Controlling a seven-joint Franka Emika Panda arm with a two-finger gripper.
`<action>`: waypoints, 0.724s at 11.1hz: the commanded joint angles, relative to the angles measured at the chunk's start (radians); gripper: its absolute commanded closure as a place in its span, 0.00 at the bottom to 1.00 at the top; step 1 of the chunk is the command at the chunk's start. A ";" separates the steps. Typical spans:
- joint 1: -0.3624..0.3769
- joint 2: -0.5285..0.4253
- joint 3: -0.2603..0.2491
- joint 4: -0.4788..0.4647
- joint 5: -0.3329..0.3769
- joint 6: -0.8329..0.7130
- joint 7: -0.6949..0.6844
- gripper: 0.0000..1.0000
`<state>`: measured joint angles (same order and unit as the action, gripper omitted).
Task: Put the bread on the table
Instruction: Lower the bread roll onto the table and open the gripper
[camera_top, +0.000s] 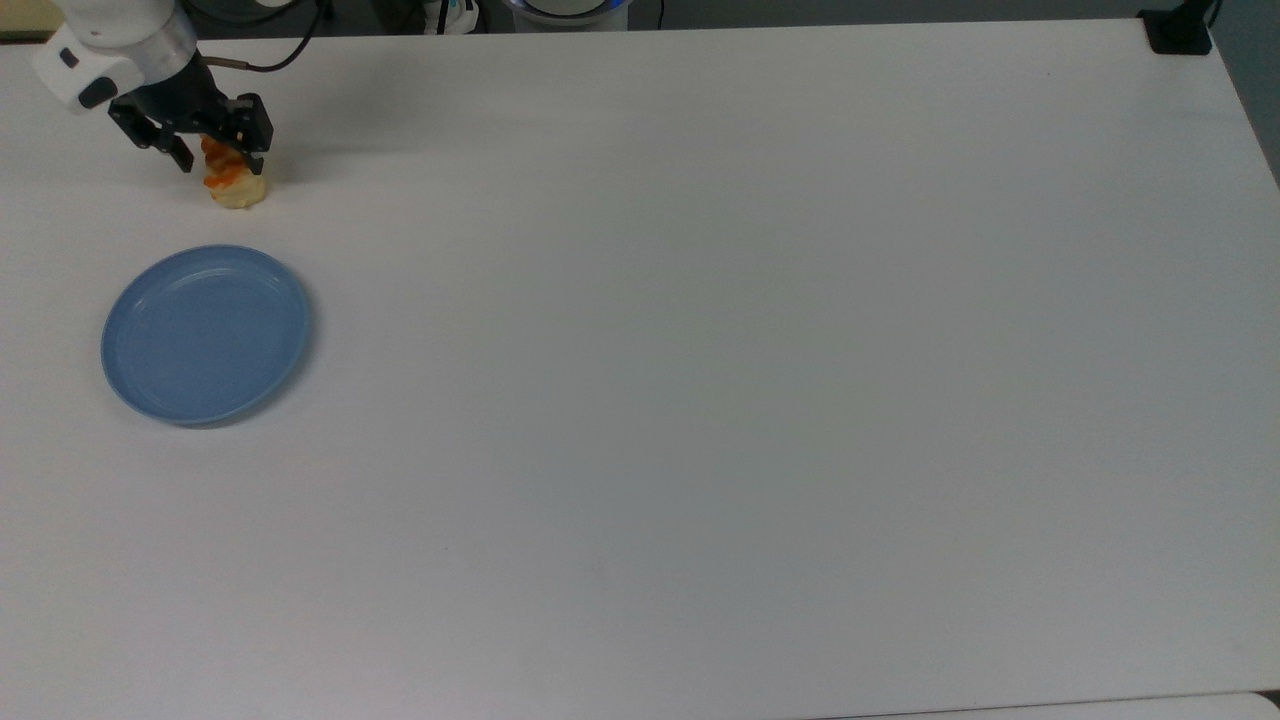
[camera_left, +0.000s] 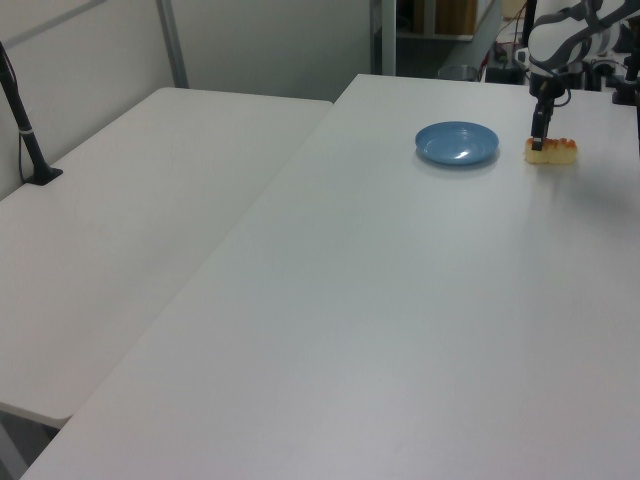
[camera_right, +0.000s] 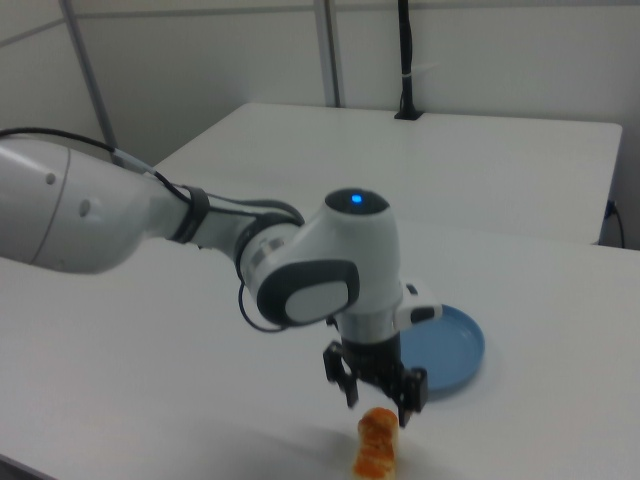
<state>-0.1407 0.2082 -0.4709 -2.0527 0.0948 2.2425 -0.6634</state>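
The bread (camera_top: 234, 185) lies on the white table (camera_top: 700, 350), clear of the blue plate (camera_top: 205, 335) and just beyond its rim toward the top view's top edge. The gripper (camera_top: 222, 157) hangs directly over the roll with its two black fingers (camera_top: 262, 132) spread apart — one on either side, neither pressing the bread. In the right view the gripper (camera_right: 378, 397) sits just above the roll (camera_right: 376, 444), jaws parted, with the plate (camera_right: 445, 350) behind it. In the left view the bread (camera_left: 552, 151) rests flat on the table — just to the right of the plate (camera_left: 457, 143).
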 joint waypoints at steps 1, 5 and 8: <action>0.067 -0.084 0.035 0.139 -0.012 -0.225 0.221 0.00; 0.073 -0.122 0.332 0.337 -0.137 -0.481 0.602 0.00; 0.116 -0.148 0.416 0.416 -0.138 -0.603 0.616 0.00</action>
<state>-0.0563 0.0829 -0.0797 -1.6812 -0.0302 1.7038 -0.0634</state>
